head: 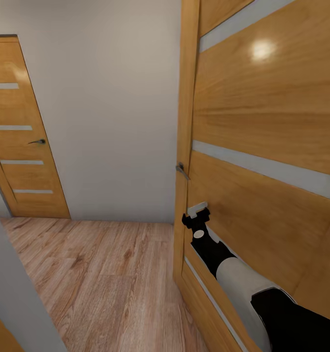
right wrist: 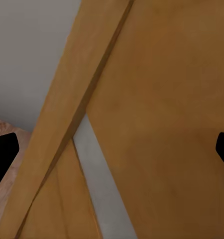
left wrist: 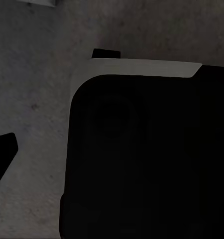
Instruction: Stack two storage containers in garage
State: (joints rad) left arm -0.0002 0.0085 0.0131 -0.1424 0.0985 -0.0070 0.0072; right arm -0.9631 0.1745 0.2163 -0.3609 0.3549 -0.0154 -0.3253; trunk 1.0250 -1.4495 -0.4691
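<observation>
Domestic interior, a hallway or passage in a home. Landmark: the near orange-wood door, standing open, with pale glass slats across its panels and a dark lever handle on its edge. To its left, a plain pale wall. Further left along that wall, a second door of the same make, closed, with four slats and its own handle. Light wood-plank floor runs from the near door's foot to that second door. The left wrist view looks down on dark grey mottled concrete.

Right arm outstretched, pincer fingers spread
</observation>
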